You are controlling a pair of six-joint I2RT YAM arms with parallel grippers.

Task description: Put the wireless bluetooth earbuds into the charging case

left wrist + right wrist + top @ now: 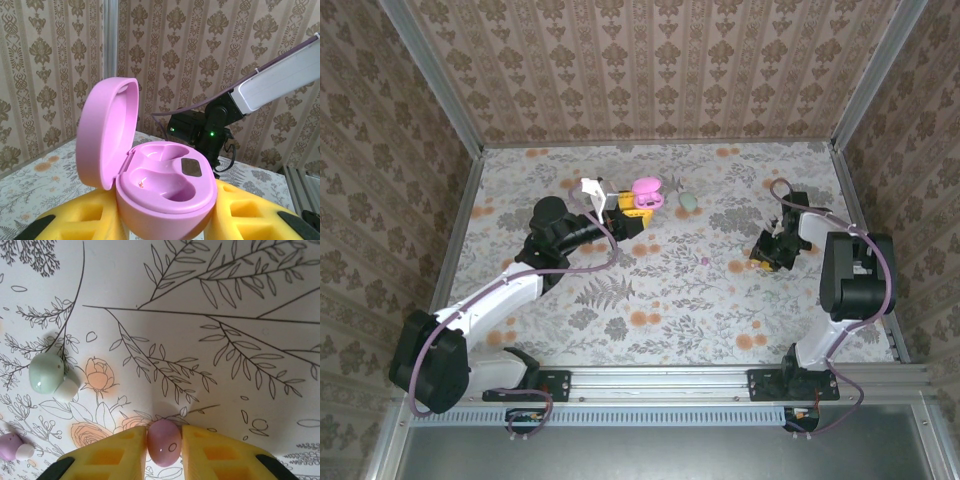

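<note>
Lid [107, 131] up on pink case [167, 187], clamped in my L gripper [166, 225]; R gripper [164, 442] part open around pink earbud [163, 440]; second earbud [10, 446] lies loose on worktop [235, 370].

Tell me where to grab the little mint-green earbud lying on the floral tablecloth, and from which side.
Probably pinch the glossy mint-green earbud across its rounded body, from straight above: it lies flat, its white tip sticking out sideways, with nothing crowding it.
</note>
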